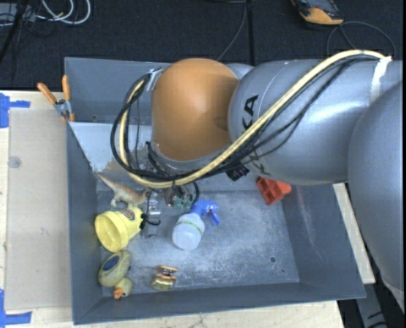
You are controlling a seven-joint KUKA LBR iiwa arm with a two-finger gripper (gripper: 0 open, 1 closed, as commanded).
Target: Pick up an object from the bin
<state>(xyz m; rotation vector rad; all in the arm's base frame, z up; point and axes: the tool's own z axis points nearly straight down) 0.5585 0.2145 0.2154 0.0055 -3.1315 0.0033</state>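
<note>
the pincer (150,219) was seen low in the grey metal bin (258,255), in its left half, beneath the rounded orange cover (189,111) of the arm (305,128), which was reached in from the right. black and cream cables (123,145) were looped around that cover. the pincer was largely hidden by the wrist above it, and whether it was open or closed could not be told; nothing could be made out as gripped.

the pincer's tip was placed between two things on the bin floor. just to its left a yellow cup (114,229) was laid on its side, flared like a funnel, its narrower end turned toward the tip and seemingly touching it. just to its right a small white bottle (188,232) was laid tilted, its rounded white body turned toward the front wall and a blue sprayer top (206,211) pointed toward the back. which of the two the pincer was set upon could not be told.

a tan, ragged-edged thing (121,191) was seen behind the cup, partly under the cables. near the front left corner a round yellow and blue toy (112,268) was laid, and a small brass-coloured piece (165,277) was laid beside it to the right. a red-orange block (273,190) was seen well apart, at the right, under the arm.
</note>
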